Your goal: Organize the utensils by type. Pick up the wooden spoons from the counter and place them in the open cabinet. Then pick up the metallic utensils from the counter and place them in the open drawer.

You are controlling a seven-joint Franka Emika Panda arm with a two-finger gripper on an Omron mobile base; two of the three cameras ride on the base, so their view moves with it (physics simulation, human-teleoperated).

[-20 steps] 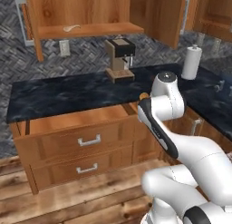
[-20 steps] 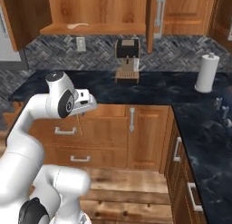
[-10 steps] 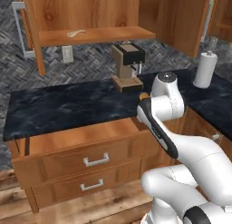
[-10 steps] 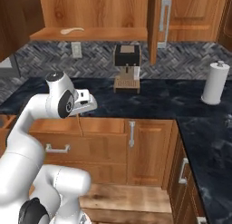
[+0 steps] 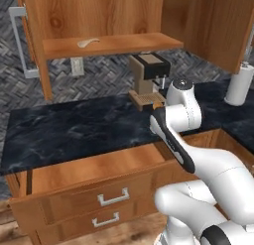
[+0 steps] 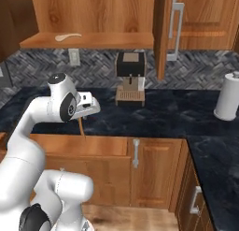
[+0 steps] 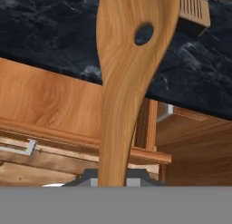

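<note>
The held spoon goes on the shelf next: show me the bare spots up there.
The cabinet shelf holds one pale wooden spoon near its left end. Everything right of it, out to the shelf's right edge, is bare. The hand grips the darker spoon.

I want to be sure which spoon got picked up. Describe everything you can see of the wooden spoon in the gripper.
The orange-brown wooden spoon has smooth, streaked grain and a flat blade that widens away from the hand, pierced by one small oval hole, narrowing to a slim handle. The gripper is shut on the handle's end. In the right base view it hangs as a thin stick below the hand, over the counter edge, touching nothing else.
</note>
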